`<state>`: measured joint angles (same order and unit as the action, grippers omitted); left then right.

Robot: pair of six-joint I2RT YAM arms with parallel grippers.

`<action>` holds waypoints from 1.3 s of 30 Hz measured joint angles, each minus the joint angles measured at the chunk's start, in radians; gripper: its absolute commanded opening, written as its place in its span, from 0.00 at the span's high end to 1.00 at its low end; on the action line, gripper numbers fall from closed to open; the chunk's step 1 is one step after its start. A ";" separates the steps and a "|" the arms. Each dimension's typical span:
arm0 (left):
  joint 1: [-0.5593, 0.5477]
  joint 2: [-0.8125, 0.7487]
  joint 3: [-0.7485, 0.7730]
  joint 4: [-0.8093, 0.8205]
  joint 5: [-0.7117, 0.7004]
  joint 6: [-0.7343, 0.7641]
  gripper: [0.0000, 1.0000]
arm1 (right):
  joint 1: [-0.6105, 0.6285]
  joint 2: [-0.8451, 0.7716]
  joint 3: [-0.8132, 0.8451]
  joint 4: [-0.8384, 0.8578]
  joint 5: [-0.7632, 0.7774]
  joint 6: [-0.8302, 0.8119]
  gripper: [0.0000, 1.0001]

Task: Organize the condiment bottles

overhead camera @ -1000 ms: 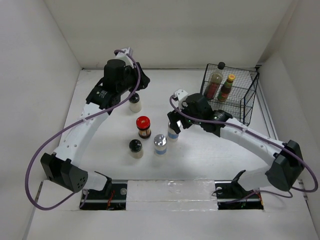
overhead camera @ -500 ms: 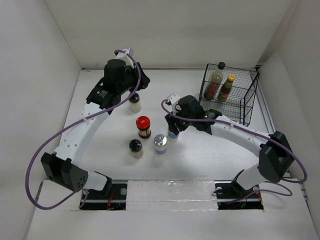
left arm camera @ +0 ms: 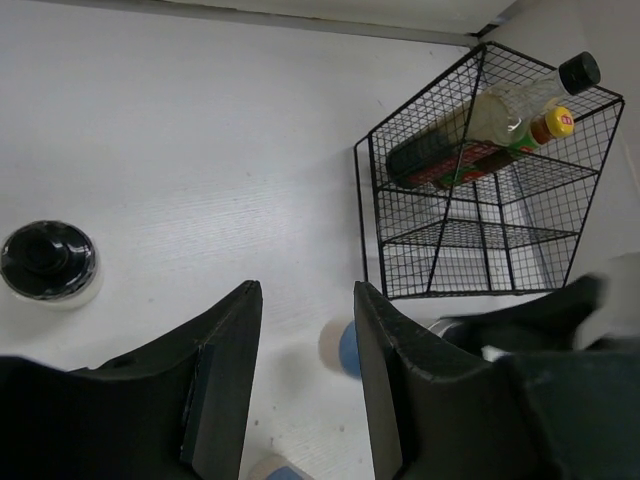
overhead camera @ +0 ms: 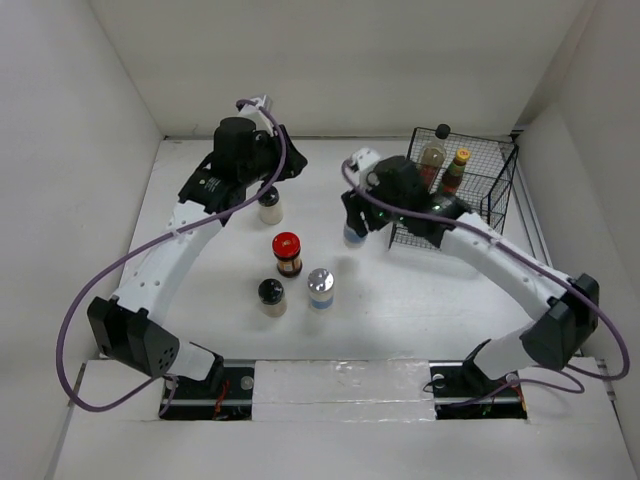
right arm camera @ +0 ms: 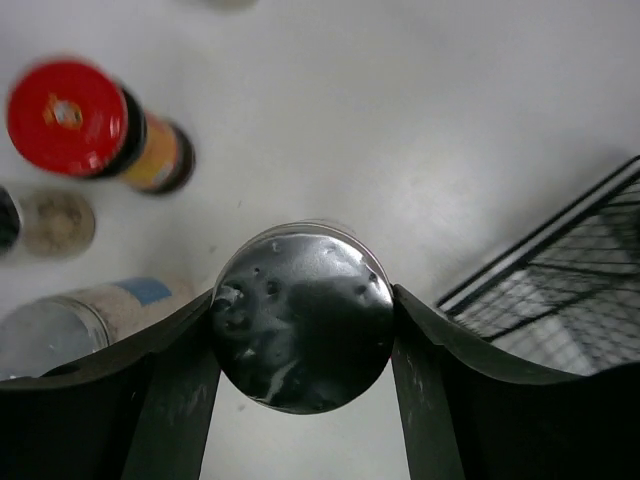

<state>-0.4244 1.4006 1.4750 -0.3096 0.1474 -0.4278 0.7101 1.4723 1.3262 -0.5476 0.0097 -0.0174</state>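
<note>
My right gripper [overhead camera: 355,222] is shut on a silver-capped shaker [overhead camera: 352,234] and holds it above the table, just left of the black wire basket [overhead camera: 497,200]. In the right wrist view its silver cap [right arm camera: 303,315] sits between the fingers. My left gripper [overhead camera: 281,170] is open and empty [left arm camera: 305,380], above and behind a black-capped pale jar [overhead camera: 269,205] [left arm camera: 47,262]. A red-lidded jar [overhead camera: 287,251] [right arm camera: 75,117], a second black-capped jar [overhead camera: 271,295] and a second silver-capped shaker [overhead camera: 320,286] [right arm camera: 60,330] stand mid-table. The tall dark bottle [overhead camera: 432,160] [left arm camera: 480,120] and the green-red labelled bottle [overhead camera: 455,172] are in the basket.
The basket [left arm camera: 480,250] stands at the back right near the right wall; its corner shows in the right wrist view [right arm camera: 580,290]. White walls enclose the table on three sides. Purple cables loop off both arms.
My right gripper has lifted the silver-capped shaker off the table and carried it back and right toward the basket. The left arm has shifted slightly.
</note>
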 measured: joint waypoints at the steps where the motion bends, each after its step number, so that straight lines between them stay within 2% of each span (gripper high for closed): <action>1: 0.000 0.005 0.000 0.005 0.013 -0.005 0.62 | -0.019 -0.013 0.045 -0.013 0.013 -0.003 0.65; 5: 0.000 0.021 0.000 0.027 0.054 -0.024 0.62 | -0.144 -0.117 0.212 -0.011 0.075 -0.006 0.67; 10: -0.011 0.025 0.000 0.037 0.074 -0.031 0.62 | -0.399 -0.208 0.362 -0.011 0.143 -0.005 0.68; 13: -0.028 0.026 0.000 0.037 0.082 -0.030 0.62 | -0.534 -0.189 0.424 -0.016 0.172 -0.001 0.68; 17: -0.041 0.025 -0.001 0.037 0.090 -0.029 0.62 | -0.653 -0.100 0.499 -0.031 0.161 0.012 0.68; 27: -0.040 0.012 -0.042 0.027 0.080 -0.018 0.62 | -0.761 0.092 0.558 -0.077 0.097 0.026 0.72; 39: -0.040 -0.033 -0.044 0.027 0.061 -0.008 0.62 | -0.807 0.063 0.428 -0.073 0.050 0.055 0.73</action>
<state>-0.4644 1.3678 1.4307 -0.2821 0.2085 -0.4362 -0.0967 1.5356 1.7546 -0.6209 0.0597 0.0380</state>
